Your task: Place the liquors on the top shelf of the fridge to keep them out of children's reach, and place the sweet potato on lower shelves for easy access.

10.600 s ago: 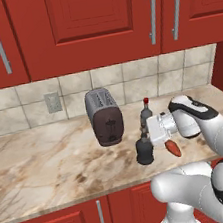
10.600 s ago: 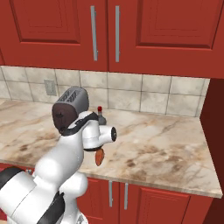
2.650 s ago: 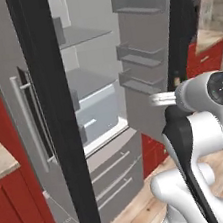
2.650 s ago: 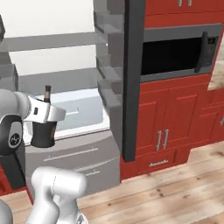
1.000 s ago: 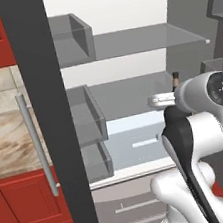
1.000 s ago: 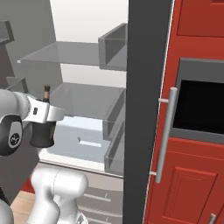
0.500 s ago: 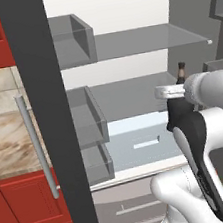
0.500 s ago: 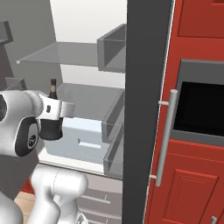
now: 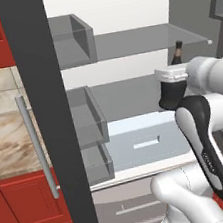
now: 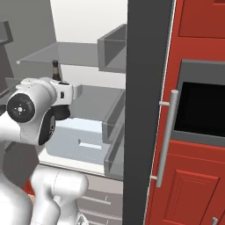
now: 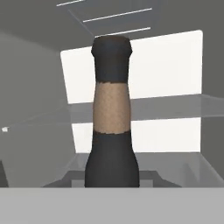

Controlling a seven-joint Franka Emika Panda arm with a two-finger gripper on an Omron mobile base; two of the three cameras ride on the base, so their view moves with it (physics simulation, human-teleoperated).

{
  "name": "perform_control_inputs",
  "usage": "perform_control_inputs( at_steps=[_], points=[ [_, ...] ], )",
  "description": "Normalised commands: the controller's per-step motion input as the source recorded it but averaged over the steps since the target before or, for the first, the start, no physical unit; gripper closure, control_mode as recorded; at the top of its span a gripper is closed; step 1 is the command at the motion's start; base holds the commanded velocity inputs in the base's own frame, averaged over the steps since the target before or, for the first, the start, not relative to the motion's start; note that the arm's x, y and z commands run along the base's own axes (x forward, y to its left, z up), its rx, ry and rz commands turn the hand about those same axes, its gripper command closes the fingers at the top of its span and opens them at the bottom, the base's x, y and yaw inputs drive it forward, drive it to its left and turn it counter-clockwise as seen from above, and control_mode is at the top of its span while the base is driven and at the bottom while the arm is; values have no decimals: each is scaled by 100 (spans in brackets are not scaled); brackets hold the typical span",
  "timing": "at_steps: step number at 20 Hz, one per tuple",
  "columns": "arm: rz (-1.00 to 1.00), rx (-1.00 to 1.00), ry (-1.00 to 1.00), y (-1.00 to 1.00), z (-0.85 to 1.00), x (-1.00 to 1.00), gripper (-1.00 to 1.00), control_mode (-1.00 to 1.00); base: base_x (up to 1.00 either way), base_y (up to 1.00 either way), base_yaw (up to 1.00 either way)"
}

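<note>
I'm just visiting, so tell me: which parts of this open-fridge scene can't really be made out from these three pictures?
- Black round-bodied bottle: body cut off by the hand view's bottom edge; in the base views the white arm covers its middle.
- Pincer: its fingers sit behind the arm's wrist in both base views.
- Pale blue drawer: right part behind the arm, left base view.

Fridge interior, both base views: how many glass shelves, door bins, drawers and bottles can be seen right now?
Glass shelves: 2, the top shelf and a lower shelf
Left door bins: 3
Right door bins: 3
Pale blue drawer: 1
Black bottle: 1
Total: 10
</note>
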Motion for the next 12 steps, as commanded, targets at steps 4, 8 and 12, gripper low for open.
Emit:
perform_control_inputs(
  at_steps=[4,8,12],
  points=[
    [14,0,-7,0,51,22,100,-100,0,0,0],
    [5,-4,-5,0,47,19,100,-100,0,0,0],
    [0,-9,-5,3,47,31,100,-100,0,0,0]
  ],
)
